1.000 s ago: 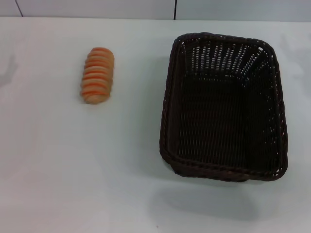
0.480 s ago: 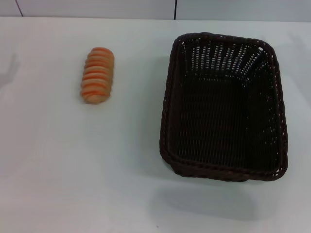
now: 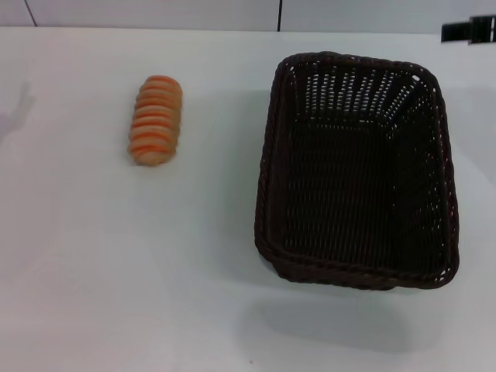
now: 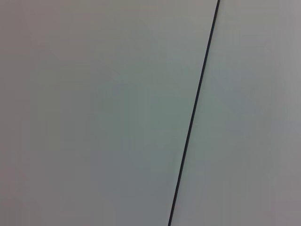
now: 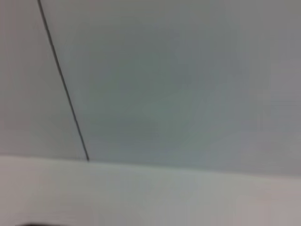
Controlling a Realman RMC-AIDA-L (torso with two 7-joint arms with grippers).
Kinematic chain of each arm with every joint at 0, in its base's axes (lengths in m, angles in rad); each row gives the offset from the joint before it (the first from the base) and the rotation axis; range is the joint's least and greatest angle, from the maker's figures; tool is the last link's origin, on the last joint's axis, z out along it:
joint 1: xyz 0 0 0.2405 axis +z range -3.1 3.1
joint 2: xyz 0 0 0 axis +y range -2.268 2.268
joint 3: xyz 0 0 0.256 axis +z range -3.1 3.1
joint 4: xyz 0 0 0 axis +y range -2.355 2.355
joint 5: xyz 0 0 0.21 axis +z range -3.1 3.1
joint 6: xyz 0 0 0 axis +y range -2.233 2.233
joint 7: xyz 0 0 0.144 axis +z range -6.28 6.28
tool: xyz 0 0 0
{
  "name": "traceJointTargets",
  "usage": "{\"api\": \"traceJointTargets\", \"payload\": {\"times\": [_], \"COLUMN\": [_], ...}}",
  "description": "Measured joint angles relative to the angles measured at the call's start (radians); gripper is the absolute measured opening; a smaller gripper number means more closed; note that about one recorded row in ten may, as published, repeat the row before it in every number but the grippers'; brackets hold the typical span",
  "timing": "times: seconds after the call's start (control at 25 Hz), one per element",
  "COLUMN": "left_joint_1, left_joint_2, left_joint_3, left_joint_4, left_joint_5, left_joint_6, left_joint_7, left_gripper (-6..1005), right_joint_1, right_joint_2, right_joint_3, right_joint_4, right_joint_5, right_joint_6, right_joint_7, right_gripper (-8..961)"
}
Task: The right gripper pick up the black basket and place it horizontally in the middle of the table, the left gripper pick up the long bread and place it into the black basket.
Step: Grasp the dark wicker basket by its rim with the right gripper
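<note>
**Head view: basket at right, bread at left, one gripper tip at the edge**

Head view looks down on the table (image 3: 116,271), a plain white top. At the right of the frame sits the black basket (image 3: 356,267), a big dark woven rectangle with nothing inside, its long sides running from the frame's bottom to its top. Well apart from it, in the upper left of the frame, lies the long bread (image 3: 156,120), ridged orange stripes facing up, its length also running bottom to top.

At the top right corner of the frame a small black piece pokes in from the edge: the right gripper (image 3: 468,29), above the basket's far right corner in the picture and not touching it. So little of it shows that I cannot tell whether its jaws are parted or closed.

Left gripper shows in no view. Both wrist cameras see a pale grey wall (image 4: 94,113) crossed by a thin dark seam (image 4: 193,117), the right one also the white table top below it.
</note>
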Motion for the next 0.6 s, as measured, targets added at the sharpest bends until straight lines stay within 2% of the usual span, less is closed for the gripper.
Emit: {"api": "traceJointTargets", "payload": {"times": [0.28,0.6], "left_joint_1": [-0.001,-0.001], "left_joint_2": [0.001,0.008], "left_joint_3": [-0.018,-0.02], "left_joint_4": [0.003,0.011], "left_joint_5": [0.0,0.0], "left_joint_6": [-0.007,-0.008], "left_joint_7": [0.002,0.008], "left_gripper": [858,858], "right_joint_1": [0.025,0.036], "right_joint_2": [0.002,0.004], "right_joint_3": [-0.03,-0.048], "right_joint_4": [-0.001,-0.024], "right_joint_5": [0.011,0.016], "right_joint_6": [0.118,0.155], "right_joint_7": [0.107,0.15], "right_gripper": [784,784]}}
